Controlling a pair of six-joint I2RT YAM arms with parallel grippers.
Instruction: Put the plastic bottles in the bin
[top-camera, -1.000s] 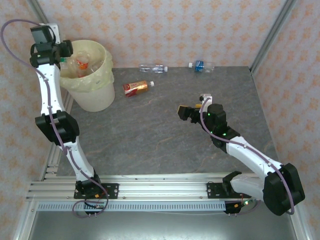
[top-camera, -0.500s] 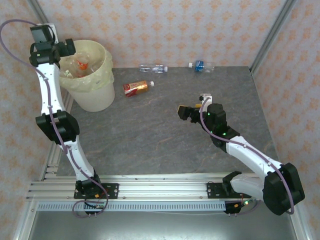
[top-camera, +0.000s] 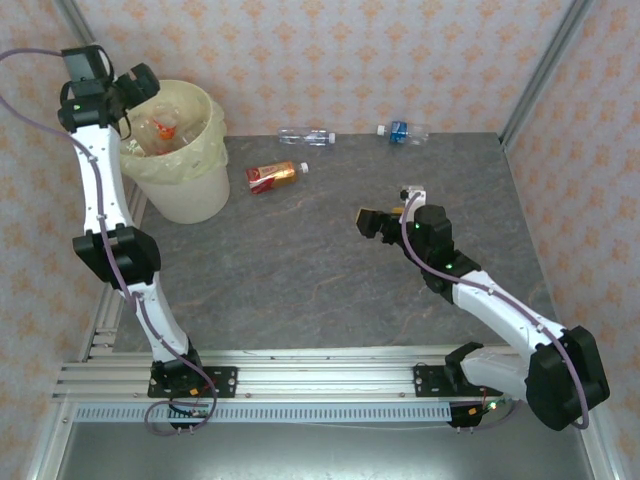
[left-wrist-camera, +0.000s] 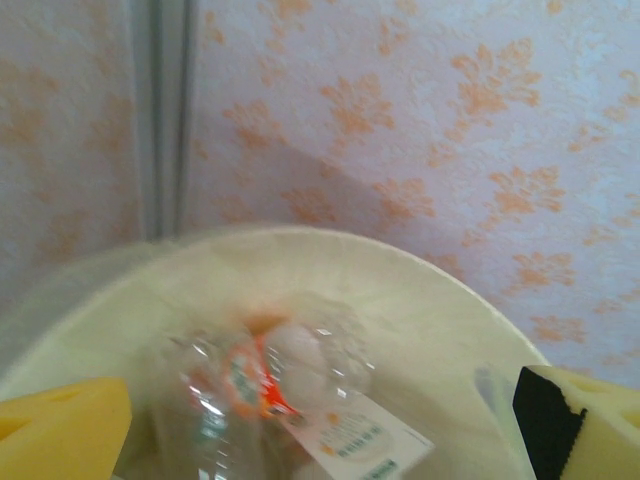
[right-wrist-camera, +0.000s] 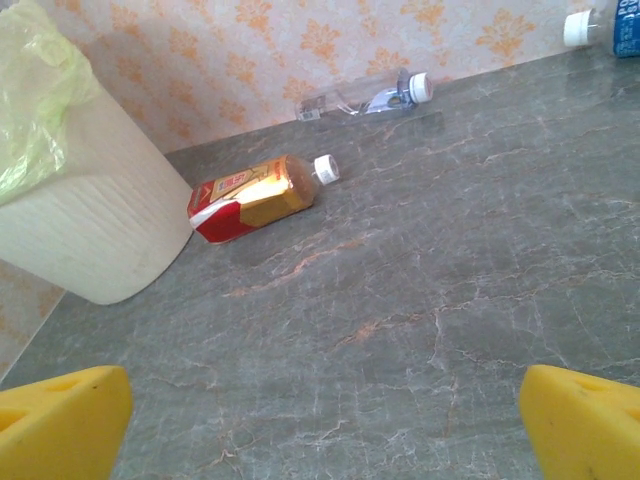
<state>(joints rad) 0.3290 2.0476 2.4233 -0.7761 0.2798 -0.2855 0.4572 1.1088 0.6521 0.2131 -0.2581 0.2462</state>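
Three bottles lie loose on the grey desk (top-camera: 330, 290): an orange-labelled bottle (top-camera: 275, 176) near the bin (top-camera: 190, 200), then a clear bottle (top-camera: 303, 136) and a blue-labelled bottle (top-camera: 403, 130) along the back wall (top-camera: 350, 60). More bottles (top-camera: 160, 128) rest inside the bin. The left hand (top-camera: 135, 85) hangs spread and empty over its rim. The right hand (top-camera: 388, 208), also spread and empty, hovers over the desk, nothing between it and the orange-labelled bottle.

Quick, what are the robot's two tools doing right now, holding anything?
Left tool: open, holding nothing, over the bin.
Right tool: open, holding nothing, above the table.
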